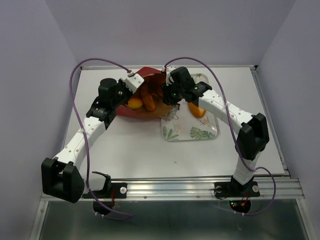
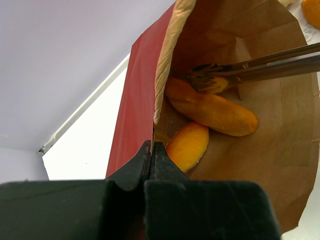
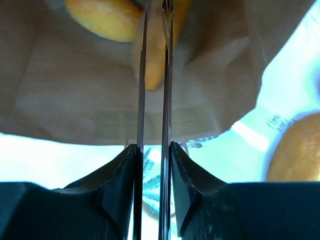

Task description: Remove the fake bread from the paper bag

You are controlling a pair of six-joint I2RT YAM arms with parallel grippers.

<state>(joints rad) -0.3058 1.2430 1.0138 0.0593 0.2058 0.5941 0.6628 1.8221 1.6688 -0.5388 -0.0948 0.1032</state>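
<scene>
Fake bread point(image 2: 215, 112) sat mostly inside the paper bag point(image 2: 135, 100), which lay on its side at the far middle of the table point(image 1: 140, 155), mouth gaping and brown lining showing. An oblong loaf rested on the lining with a second orange piece point(image 2: 187, 146) just beside it. The left gripper point(image 2: 151, 150) was clamped tight on the bag's rim, fingers pressed together over the paper. And the right gripper point(image 2: 202, 80) held metal tongs deep in the mouth, their long thin arms only a sliver apart, tips at a small orange piece point(image 2: 216, 86); whether they truly had hold of it, I could not tell. One orange piece point(image 1: 198, 111) lay on the leaf-patterned tray point(image 1: 192, 134), just beside the bag.
</scene>
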